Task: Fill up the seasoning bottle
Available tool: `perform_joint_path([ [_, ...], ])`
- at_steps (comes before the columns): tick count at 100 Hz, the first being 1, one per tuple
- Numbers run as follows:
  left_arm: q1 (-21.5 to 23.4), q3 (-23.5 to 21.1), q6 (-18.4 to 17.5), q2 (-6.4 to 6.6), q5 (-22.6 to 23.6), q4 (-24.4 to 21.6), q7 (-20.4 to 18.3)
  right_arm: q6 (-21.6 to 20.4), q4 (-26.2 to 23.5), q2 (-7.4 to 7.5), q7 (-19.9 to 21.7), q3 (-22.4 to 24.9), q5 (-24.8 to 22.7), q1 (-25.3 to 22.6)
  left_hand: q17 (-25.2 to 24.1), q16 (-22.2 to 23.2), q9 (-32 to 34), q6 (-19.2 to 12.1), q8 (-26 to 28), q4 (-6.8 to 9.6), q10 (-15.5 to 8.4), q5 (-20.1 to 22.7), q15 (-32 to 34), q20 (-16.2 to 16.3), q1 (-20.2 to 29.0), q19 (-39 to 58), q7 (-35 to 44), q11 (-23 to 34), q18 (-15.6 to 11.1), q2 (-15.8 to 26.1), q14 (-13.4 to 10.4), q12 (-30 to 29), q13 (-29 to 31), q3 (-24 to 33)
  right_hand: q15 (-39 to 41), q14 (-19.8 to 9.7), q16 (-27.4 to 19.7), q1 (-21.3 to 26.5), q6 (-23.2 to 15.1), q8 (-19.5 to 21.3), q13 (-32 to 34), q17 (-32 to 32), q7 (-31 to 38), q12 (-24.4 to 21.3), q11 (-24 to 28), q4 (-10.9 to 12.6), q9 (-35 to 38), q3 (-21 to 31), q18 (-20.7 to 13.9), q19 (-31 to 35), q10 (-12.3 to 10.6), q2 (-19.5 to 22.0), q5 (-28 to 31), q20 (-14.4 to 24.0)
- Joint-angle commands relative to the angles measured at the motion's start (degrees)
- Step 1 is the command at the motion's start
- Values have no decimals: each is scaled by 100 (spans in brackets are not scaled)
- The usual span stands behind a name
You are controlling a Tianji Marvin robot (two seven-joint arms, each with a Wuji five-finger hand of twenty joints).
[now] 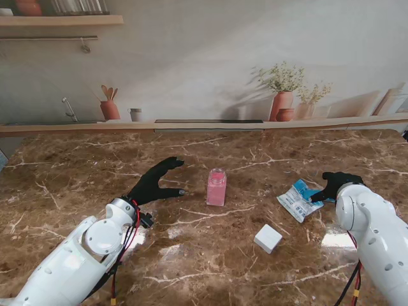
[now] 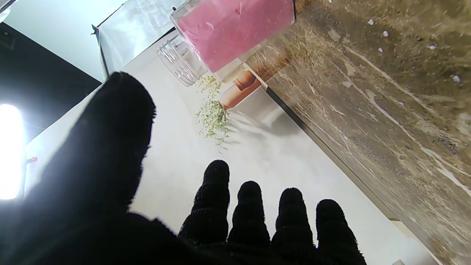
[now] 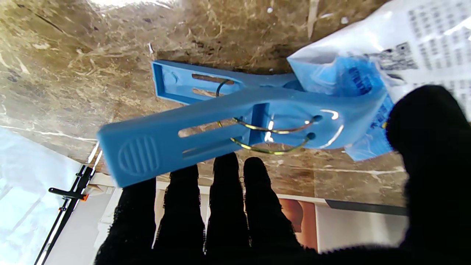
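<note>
Nearest the robot, right of the seasoning bottle [image 1: 217, 187], lies a white cap [image 1: 268, 238], off for filling. The bottle stands upright mid-table; left of it the left hand [image 1: 155, 183] hovers released, fingers spread. Farther right, the right hand [image 1: 336, 185] reaches the clip [image 3: 235, 121] sealing the refill pouch [image 1: 298, 200]; grasp undetermined.

In the stand's view the right hand [image 1: 336, 183] is half hidden behind its own white forearm, so its grip on the blue clip [image 1: 319, 193] at the pouch [image 1: 298, 201] cannot be told. At 12 o'clock in the left wrist view the seasoning bottle [image 2: 235, 31] is cut by the edge, its base only partly seen. The pouch print is too small to read.
</note>
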Motion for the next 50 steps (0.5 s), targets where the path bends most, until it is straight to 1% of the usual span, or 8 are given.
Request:
perform_joint_path([
  [1, -1, 3, -12, -21, 21, 31, 47, 17, 123, 5, 175, -48, -15, 78, -38, -52, 104, -68, -15, 187, -43, 112, -88, -22, 48, -67, 103, 101, -86, 146, -184, 70, 37, -59, 175, -26, 142, -30, 72, -24, 308, 65, 54, 203, 240, 78, 287, -109, -7, 128, -89, -86, 65, 111],
  [17, 14, -17, 24, -25, 41, 21, 83, 47, 523, 41, 162, -389, -19, 356, -32, -54, 138, -82, -12, 176, -48, 119, -96, -60, 61, -97, 119, 111, -118, 227, -198, 76, 16, -29, 642, -200, 773, 94, 10, -71, 599, 204, 274, 1372, 1312, 86, 693, -160, -40, 230, -354, -97, 270, 262],
  [26, 16, -25, 57, -28, 35, 30, 84, -10, 692, 59, 152, -535, -26, 449, -29, -51, 161, -94, -8, 174, -59, 141, -90, -74, 91, -103, 135, 116, -92, 266, -199, 79, 30, -12, 1121, -314, 1216, 400, -467, 170, 531, 193, 954, 2212, 1919, 86, 989, -375, -86, 228, -516, -85, 948, 229],
  [34, 11, -17, 65, -43, 19, 63, 123, 2, 862, 54, -58, -666, 34, 507, -26, -51, 177, -108, -8, 170, -76, 140, -88, -80, 119, -103, 140, 118, -96, 248, -210, 81, 40, -5, 1971, -474, 1805, 1104, -1018, 920, 285, 234, 2004, 3033, 2440, 55, 923, -685, -192, 363, -637, -109, 1775, 282],
  [41, 15, -15, 75, -44, 17, 60, 128, -20, 1022, 38, -409, -755, 98, 537, -30, -52, 180, -114, -9, 165, -76, 136, -89, -84, 119, -104, 140, 117, -91, 249, -205, 81, 41, -2, 2335, -529, 1912, 1770, -1546, 1795, 335, 357, 2844, 3233, 2498, -32, 1076, -715, -218, 595, -713, -227, 2283, 390],
  [45, 16, -14, 77, -41, 24, 57, 123, -27, 1111, 21, -654, -794, 150, 547, -27, -52, 185, -116, -9, 163, -77, 142, -88, -88, 115, -104, 143, 116, -89, 258, -211, 81, 46, 1, 2410, -550, 1885, 2301, -1968, 2225, 421, 434, 3406, 3228, 2492, -476, 1205, -840, -223, 735, -756, -343, 2448, 446],
  [46, 15, -14, 77, -40, 27, 56, 123, -27, 1133, 16, -718, -801, 165, 548, -27, -52, 187, -115, -9, 163, -80, 140, -88, -88, 113, -103, 142, 116, -92, 259, -213, 81, 46, 1, 2417, -552, 1864, 2344, -2073, 2243, 441, 448, 3573, 3209, 2477, -602, 1240, -642, -224, 779, -766, -448, 2489, 459],
  [50, 15, -15, 77, -38, 40, 48, 122, -25, 1213, -8, -979, -820, 234, 551, -26, -53, 202, -117, -9, 161, -83, 144, -90, -90, 109, -103, 145, 120, -93, 266, -222, 83, 47, 1, 2429, -576, 1804, 2025, -2499, 2512, 576, 543, 4087, 3109, 2419, -1251, 1409, 1454, -218, 936, -796, -1506, 2882, 493],
])
